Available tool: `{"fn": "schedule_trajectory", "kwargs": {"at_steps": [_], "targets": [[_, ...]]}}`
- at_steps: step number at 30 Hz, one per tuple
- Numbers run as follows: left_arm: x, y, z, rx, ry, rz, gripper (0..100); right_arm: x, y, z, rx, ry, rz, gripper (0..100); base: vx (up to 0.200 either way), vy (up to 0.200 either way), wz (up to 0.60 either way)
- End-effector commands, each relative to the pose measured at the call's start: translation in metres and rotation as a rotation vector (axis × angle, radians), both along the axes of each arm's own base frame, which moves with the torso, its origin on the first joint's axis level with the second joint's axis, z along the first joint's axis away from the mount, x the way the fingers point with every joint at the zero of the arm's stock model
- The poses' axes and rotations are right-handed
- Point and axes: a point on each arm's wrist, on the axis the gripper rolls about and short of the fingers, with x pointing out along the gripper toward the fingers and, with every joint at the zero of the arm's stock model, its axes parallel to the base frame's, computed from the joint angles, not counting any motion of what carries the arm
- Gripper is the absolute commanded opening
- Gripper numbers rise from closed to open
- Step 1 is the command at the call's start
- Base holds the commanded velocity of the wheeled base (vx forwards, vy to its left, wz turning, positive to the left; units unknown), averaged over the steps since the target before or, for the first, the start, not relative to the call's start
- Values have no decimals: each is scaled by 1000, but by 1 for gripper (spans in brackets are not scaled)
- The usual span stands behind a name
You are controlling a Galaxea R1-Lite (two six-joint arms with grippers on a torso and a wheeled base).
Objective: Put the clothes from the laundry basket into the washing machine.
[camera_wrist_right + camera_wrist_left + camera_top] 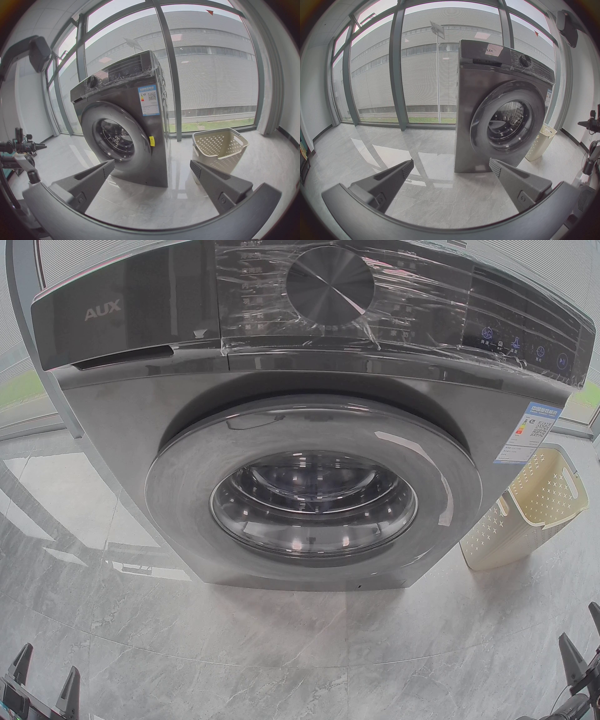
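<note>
Head view puts the left gripper (47, 671) at the near left edge and the right gripper (578, 624) at the near right edge, both low over grey tiled floor (250, 640). Each has its fingers spread wide with nothing between them.

Beyond them the washing machine (300, 396), a dark grey front loader, stands upright on the floor facing the robot. Its round door (312, 502) with a glass porthole is shut against the front, covering the drum. Up top a dial (330, 285) sits in a control panel wrapped in clear film (406, 309), and a label (528, 430) is stuck at the front's upper right corner.

The laundry basket (531, 509), cream plastic with punched holes and handle slots, stands on the floor just beside the machine's right side, set back from its front; the machine's corner cuts off part of it. Right wrist view shows its far inner wall, but the near wall hides its bottom, so what lies inside cannot be told. Behind everything runs a window wall (218, 78).
</note>
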Motion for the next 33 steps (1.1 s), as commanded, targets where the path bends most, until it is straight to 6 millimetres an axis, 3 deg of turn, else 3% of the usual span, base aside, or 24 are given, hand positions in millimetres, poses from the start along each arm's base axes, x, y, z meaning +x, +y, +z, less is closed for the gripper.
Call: {"fn": "schedule_trajectory", "kwargs": {"at_steps": [1, 9, 14, 18, 22, 33], "targets": [[0, 0, -4, -1, 0, 0, 100, -13, 1, -19, -19, -48, -76, 100, 0, 0, 0], [0, 0, -4, -1, 0, 0, 100, -14, -4, -29, 10, 54, -288, 100, 0, 0, 0], [0, 0, -4, -1, 0, 0, 100, -14, -3, -28, -20, 56, -281, 100, 0, 0, 0], [0, 0, -4, -1, -2, 0, 100, -13, 0, -34, -96, 93, -145, 100, 0, 0, 0], [0, 0, -5, -5, 0, 0, 100, -13, -2, -35, -25, 112, -236, 100, 0, 0, 0], [0, 0, -5, 13, 0, 5, 100, -12, -1, -35, -55, 104, -188, 100, 0, 0, 0]]}}
